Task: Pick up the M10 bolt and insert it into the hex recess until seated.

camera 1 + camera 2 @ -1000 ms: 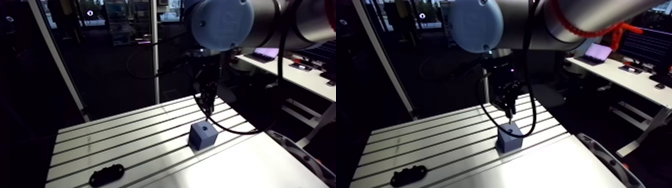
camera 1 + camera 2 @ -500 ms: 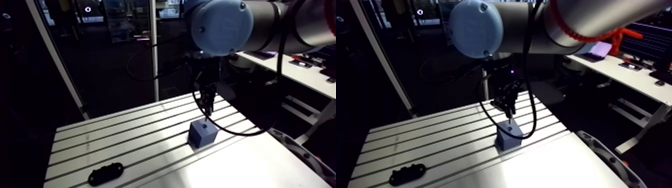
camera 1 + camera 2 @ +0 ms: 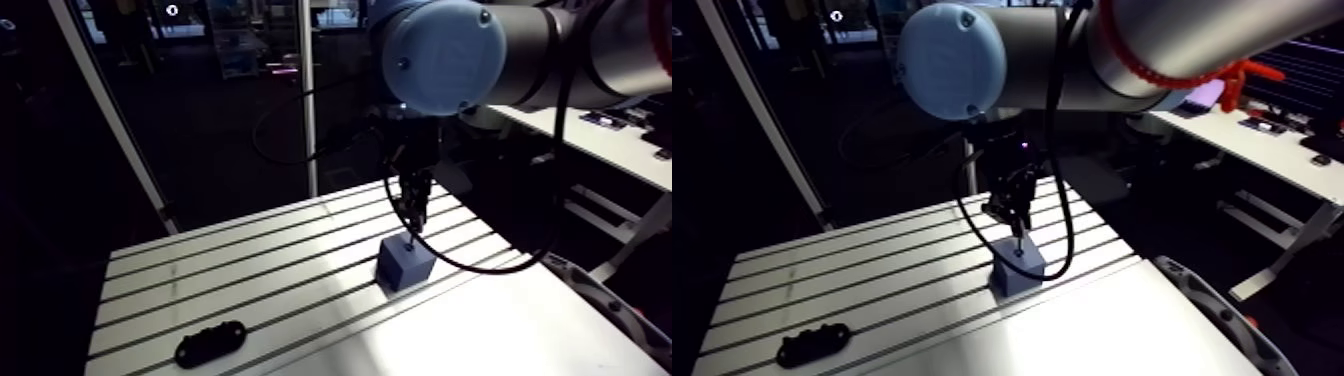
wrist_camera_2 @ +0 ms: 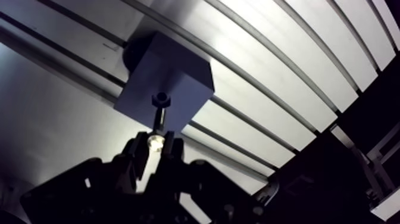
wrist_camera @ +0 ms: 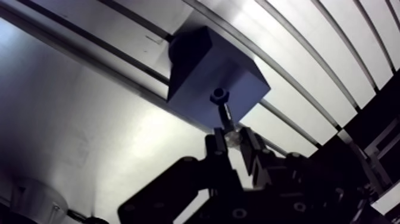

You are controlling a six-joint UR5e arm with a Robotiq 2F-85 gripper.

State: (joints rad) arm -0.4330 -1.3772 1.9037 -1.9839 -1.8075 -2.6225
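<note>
— What is the gripper doing?

— The gripper [image 5: 232,136] is clamped on the bolt [image 4: 158,113]. Its two fingers [image 5: 215,145] stand close together and pinch the bolt's shiny head, with the shank sticking out beyond them.

— Which way does the bolt point?

— It points straight out ahead of the fingertips, with the tip of the shank at the far end. In the arm view it hangs roughly upright below the gripper, tip down.

— Where is it relative to the block?

— The blue-grey block [image 5: 196,71] sits directly ahead of the gripper on the slotted table [image 3: 250,270]. The tip lies over the block's upper face, a little in from the edge nearest the fingers. From the arm view the tip appears to meet that face, or to sit just at it — I cannot tell whether it has gone into the recess at all. The hex opening itself is in view just beyond the tip.

— Are the fingers touching the block?

— No. They stay short of it, and most of the shank shows bare between the fingertips and the recess.

— Is there anything else on the table?

— A black elongated part [image 3: 211,344] lies flat near the table's front edge — well apart from both the gripper and the block.
</note>
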